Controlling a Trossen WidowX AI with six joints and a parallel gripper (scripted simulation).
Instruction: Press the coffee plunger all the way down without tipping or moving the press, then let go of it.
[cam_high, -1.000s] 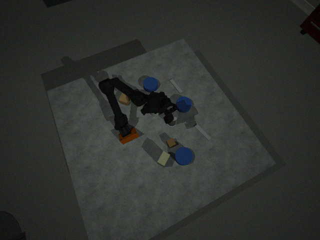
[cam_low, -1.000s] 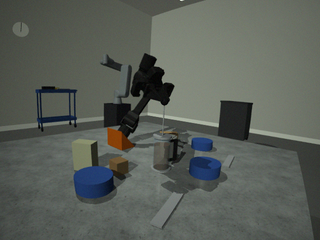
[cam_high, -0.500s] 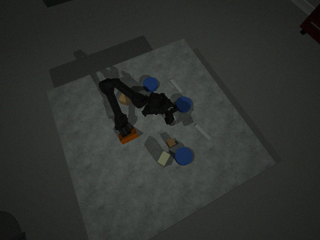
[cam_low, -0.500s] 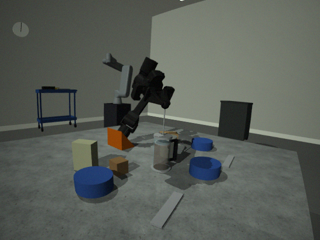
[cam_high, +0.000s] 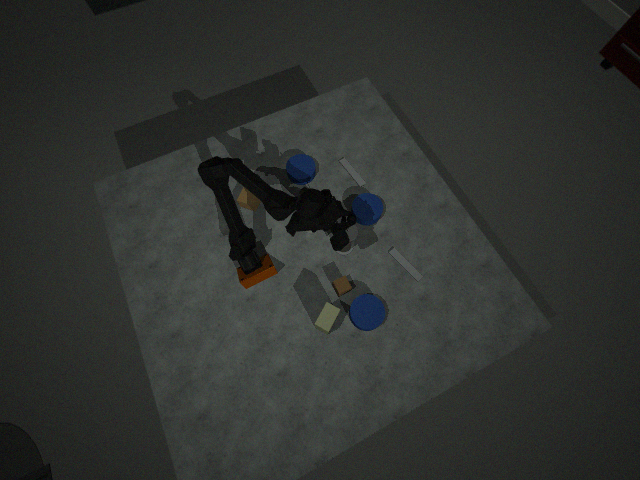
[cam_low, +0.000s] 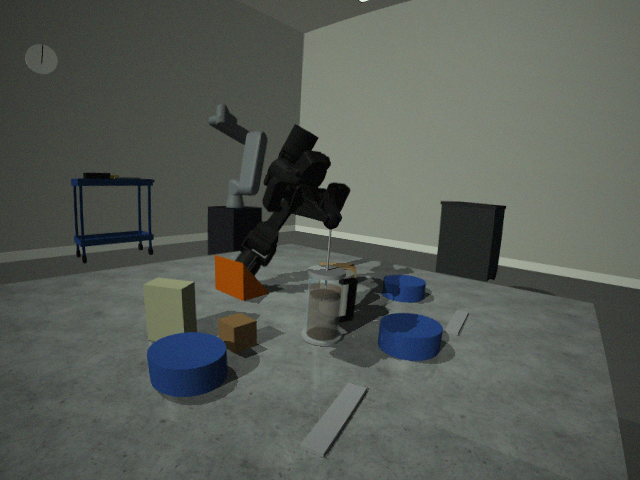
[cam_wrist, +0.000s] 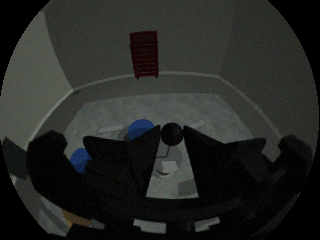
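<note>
Black gripper squeezed tight on the round knob atop the plunger rod, glass coffee press standing upright on the table, between blue round blocks.

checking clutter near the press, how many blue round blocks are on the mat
3. One blue cylinder sits front-left beside the small brown cube, one right of the coffee press, one farther back right. The top view shows no more; the arm may hide something.

Dim grey-walled room with a blue cart, dark cabinet, perhaps a wall clock.
</note>
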